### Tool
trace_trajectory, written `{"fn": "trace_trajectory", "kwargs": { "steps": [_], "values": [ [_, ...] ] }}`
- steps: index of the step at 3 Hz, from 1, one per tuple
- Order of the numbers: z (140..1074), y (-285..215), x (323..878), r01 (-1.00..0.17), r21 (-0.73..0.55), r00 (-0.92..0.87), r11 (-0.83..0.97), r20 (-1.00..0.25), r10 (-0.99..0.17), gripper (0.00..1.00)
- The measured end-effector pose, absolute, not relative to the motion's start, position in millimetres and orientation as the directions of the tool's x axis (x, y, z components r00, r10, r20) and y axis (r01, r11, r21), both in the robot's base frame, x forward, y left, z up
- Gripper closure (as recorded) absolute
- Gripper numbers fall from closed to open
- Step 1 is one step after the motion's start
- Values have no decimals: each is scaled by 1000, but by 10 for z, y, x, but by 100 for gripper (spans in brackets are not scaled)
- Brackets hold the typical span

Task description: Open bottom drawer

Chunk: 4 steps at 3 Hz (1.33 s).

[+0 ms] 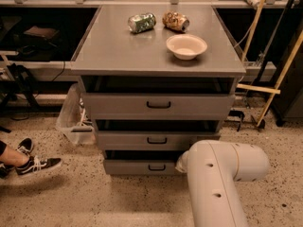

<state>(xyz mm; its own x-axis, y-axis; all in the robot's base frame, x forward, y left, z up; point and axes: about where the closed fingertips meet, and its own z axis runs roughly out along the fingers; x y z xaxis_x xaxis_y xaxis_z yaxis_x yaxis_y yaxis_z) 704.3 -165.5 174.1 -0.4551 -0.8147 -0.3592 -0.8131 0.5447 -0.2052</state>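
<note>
Hand right of crosswise bottom drawer

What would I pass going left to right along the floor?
Sneakers → plastic bag → bottom drawer → robot arm. The claw's tips poke out just left of that arm, by the drawer's right end.

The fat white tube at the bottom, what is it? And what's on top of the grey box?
That white tube is a robot's arm. There is one camera, looking down at a grey cabinet with three drawers. The arm reaches toward the bottom drawer, the lowest one. The robot's gripper, its two-finger hand, has its tips poking out just left of the arm near that drawer's right end, and you can't see anything in it. On top lie a green can, a brown can and a pale bowl.
</note>
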Motion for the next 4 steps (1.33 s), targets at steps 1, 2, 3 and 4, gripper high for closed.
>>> {"fn": "trace_trajectory", "kwargs": {
  "steps": [1,2,3,4],
  "values": [
    [1706,-1650,6840,-847,-175,-422,503,-354,-834,100],
    [1759,-1651,6810,-851,-170,-418,497,-354,-837,100],
    [1905,-1799,6819,-831,-193,-430,522,-374,-822,100],
    [2001,-1997,6794,-816,-216,-440,536,-368,-819,100]
  ]
}}
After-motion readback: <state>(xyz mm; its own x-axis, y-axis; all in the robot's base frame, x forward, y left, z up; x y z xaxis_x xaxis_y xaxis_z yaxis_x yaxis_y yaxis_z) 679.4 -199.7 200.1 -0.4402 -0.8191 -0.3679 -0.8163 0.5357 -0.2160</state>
